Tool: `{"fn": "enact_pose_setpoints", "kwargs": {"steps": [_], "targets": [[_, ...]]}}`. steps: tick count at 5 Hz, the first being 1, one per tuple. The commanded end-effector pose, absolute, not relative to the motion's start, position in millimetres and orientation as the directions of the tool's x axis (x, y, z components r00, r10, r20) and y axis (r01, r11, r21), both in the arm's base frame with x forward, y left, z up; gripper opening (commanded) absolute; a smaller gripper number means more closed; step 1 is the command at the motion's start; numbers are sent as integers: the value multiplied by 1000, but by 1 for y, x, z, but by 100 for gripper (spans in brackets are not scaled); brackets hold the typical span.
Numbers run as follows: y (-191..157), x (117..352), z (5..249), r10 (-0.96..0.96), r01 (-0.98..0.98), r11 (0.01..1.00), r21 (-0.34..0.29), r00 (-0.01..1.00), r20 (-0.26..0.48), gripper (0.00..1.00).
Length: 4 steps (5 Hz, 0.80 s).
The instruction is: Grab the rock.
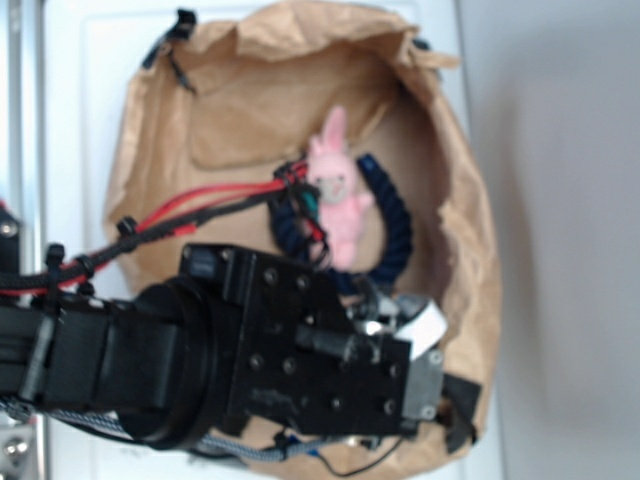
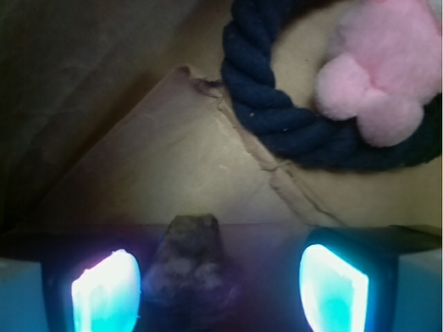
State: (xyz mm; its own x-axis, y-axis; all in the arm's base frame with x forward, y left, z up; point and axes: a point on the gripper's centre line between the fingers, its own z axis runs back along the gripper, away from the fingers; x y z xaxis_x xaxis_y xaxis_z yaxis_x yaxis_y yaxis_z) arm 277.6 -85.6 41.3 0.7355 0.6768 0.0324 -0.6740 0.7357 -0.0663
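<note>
In the wrist view the rock (image 2: 188,266), a dark mottled angular lump, lies on the brown paper between my two glowing cyan fingertips. It sits close to the left pad (image 2: 105,294), with a wide gap to the right pad (image 2: 333,290). My gripper (image 2: 218,290) is open and not touching it on the right side. In the exterior view the black arm and gripper body (image 1: 300,350) cover the rock, so it is hidden there.
A pink plush bunny (image 1: 338,190) lies inside a dark blue rope ring (image 1: 398,235) just beyond the gripper; both show at the wrist view's top right as bunny (image 2: 377,83) and rope (image 2: 277,117). Crumpled brown paper bag (image 1: 460,220) walls rise all round.
</note>
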Motion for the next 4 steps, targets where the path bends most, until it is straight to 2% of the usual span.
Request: {"fn": "enact_pose_setpoints", "kwargs": {"steps": [1, 2, 3, 4], "targets": [[-90, 281, 39, 660, -656, 751, -80, 750, 43, 100], [-90, 281, 35, 658, -654, 753, -75, 752, 51, 100], [-88, 280, 35, 659, -654, 751, -89, 751, 47, 0], [-87, 280, 36, 664, -659, 747, -91, 747, 43, 0]]}}
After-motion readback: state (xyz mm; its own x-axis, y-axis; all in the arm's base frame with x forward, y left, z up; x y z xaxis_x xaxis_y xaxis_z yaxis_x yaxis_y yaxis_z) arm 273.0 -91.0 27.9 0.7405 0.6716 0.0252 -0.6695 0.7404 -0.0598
